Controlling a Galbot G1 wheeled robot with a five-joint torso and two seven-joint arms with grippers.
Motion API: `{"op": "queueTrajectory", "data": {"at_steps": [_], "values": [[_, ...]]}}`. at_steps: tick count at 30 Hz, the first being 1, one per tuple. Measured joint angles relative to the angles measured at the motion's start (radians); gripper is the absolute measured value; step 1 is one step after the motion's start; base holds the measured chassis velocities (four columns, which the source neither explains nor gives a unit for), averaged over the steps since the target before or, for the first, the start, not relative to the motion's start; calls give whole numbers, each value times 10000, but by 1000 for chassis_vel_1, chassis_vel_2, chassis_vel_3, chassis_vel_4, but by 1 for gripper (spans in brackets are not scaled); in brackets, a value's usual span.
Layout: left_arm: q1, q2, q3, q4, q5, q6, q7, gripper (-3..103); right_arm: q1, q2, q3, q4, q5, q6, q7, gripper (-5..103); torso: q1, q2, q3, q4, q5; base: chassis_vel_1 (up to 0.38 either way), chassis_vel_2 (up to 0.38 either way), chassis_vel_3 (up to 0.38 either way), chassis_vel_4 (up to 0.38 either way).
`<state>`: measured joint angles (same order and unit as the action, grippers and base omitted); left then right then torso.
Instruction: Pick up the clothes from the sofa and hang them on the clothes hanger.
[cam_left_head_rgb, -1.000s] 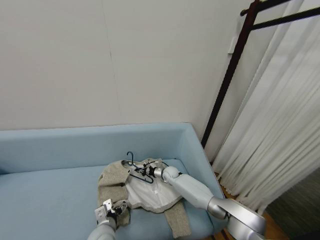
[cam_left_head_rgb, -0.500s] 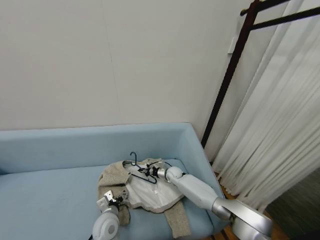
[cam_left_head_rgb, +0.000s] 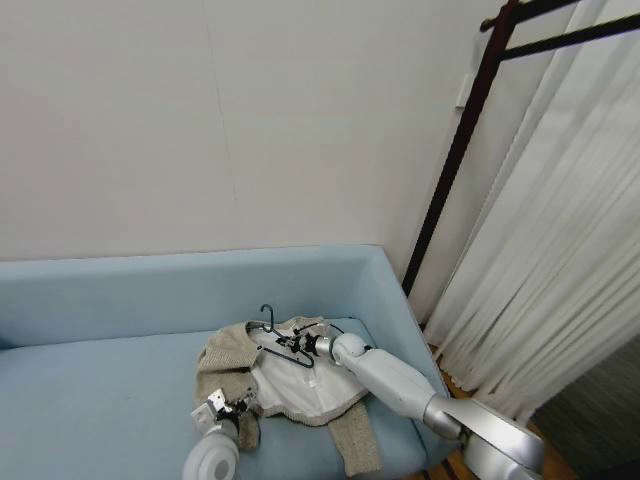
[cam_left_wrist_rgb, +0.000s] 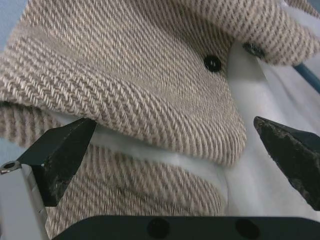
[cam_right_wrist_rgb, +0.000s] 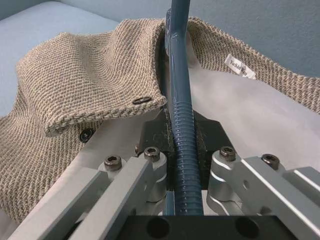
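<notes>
My right hand (cam_left_head_rgb: 300, 345) clenched on dark blue ribbed hanger (cam_right_wrist_rgb: 180, 100) at collar of beige knitted cardigan (cam_left_head_rgb: 222, 362). Left hand (cam_left_head_rgb: 228, 405) released, spread over cardigan edge, on light blue sofa (cam_left_head_rgb: 90, 400).

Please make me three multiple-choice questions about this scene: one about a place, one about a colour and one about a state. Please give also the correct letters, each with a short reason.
1. Where does the cardigan lie?
A. on a table
B. on the sofa seat
C. on a chair

2. What colour is the sofa?
A. red
B. black
C. light blue

3. What is the state of the right gripper?
A. shut on the hanger
B. open above the cardigan
C. shut on a cup

Answers:
1 B: the cardigan is spread on the seat, with the open left gripper at its lower edge.
2 C: the seat and the back are both pale blue.
3 A: the right wrist view shows the gripper clamped on the hanger's shoulder.
</notes>
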<state>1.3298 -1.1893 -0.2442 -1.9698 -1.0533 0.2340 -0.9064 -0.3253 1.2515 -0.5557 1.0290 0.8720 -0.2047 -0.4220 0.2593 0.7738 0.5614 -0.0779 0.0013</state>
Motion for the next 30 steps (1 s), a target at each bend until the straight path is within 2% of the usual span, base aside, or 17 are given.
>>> {"op": "queueTrajectory", "data": {"at_steps": [7,8,10,14,16,18,19,22,23,25,26,28,29,30], "values": [[-295,-164,-28,378,40,-159,38,101,4,-113,-100,122,11,-85,10,8,0,0,0,-1,1,0,0,0,0],[-302,-191,-14,468,73,-233,46,96,3,-143,-102,147,17,-94,23,8,0,1,0,0,1,0,0,0,0],[-306,-206,-5,520,106,-267,53,96,2,-163,-104,164,26,-98,32,8,0,1,0,0,1,0,0,0,0],[-412,-295,9,762,236,-460,68,74,-32,-278,-116,243,84,-119,76,8,0,0,0,0,2,0,0,0,0],[-458,-322,21,837,262,-497,68,74,-43,-303,-121,261,96,-122,91,8,0,0,0,0,1,0,0,0,0],[-552,-375,85,956,295,-598,29,63,-58,-374,-152,340,120,-146,115,8,0,0,0,-1,1,0,0,0,0],[-552,-375,85,956,295,-598,29,63,-58,-374,-152,340,120,-146,115,8,0,0,0,-1,1,0,0,0,0],[-531,-398,177,937,299,-606,-152,46,-56,-439,-199,469,221,-170,217,8,0,1,0,-1,2,0,0,0,0],[-531,-398,177,937,299,-606,-152,46,-56,-439,-199,469,221,-170,217,8,0,1,0,-1,2,0,0,0,0],[-446,-400,227,868,299,-604,-329,36,-37,-442,-205,488,250,-175,265,8,0,0,0,-1,1,0,0,0,0],[-381,-401,244,820,297,-595,-392,36,-30,-441,-206,489,259,-175,283,8,0,0,0,0,1,0,0,0,0],[-260,-402,249,743,296,-586,-452,25,-28,-441,-205,492,274,-177,303,8,0,0,0,0,2,0,0,0,0],[-260,-402,249,743,296,-586,-452,25,-28,-441,-205,492,274,-177,303,8,0,0,0,0,2,0,0,0,0],[-207,-403,249,716,297,-581,-487,20,-27,-454,-202,505,275,-178,304,8,0,0,0,0,2,0,0,0,0]]}}
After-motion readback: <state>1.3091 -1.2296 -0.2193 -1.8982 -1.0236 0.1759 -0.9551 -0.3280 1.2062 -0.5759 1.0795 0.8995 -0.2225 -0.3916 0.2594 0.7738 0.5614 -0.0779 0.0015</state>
